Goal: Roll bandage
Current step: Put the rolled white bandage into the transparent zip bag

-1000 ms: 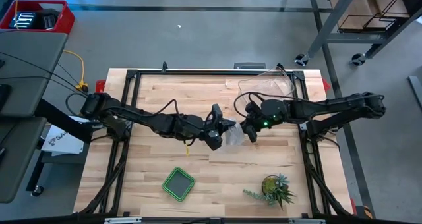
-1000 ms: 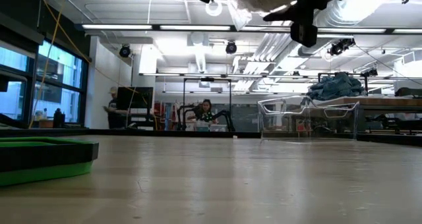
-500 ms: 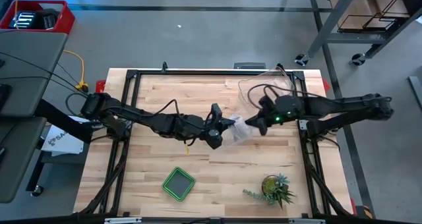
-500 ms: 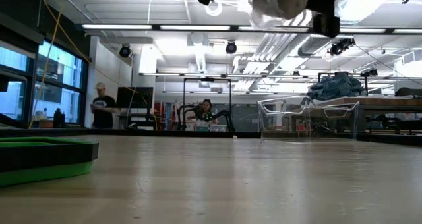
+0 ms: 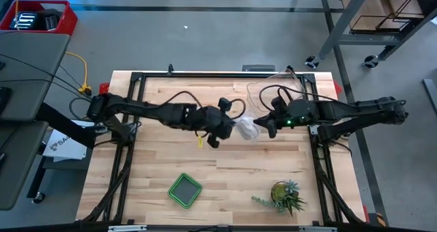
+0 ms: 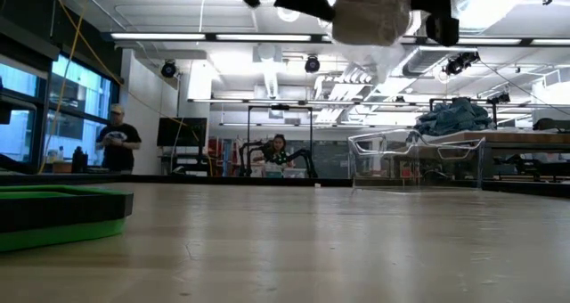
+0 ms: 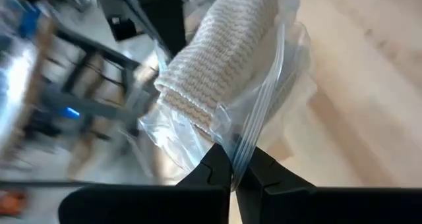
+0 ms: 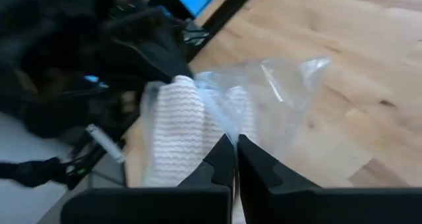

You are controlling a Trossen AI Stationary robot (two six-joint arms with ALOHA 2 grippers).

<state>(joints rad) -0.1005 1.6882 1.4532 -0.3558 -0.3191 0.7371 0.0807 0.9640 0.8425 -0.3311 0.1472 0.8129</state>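
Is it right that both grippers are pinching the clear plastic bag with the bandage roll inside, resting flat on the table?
Not quite. The left gripper and right gripper do pinch the clear plastic bag holding the bandage roll, but the low view shows it held high above the table.

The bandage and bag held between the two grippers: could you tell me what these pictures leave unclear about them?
- Bandage: its far end is cut off by the left wrist view's edge.
- Plastic bag: whether its mouth is open; its crinkled film hides this.
- Low view: both grippers are cropped by the top edge.
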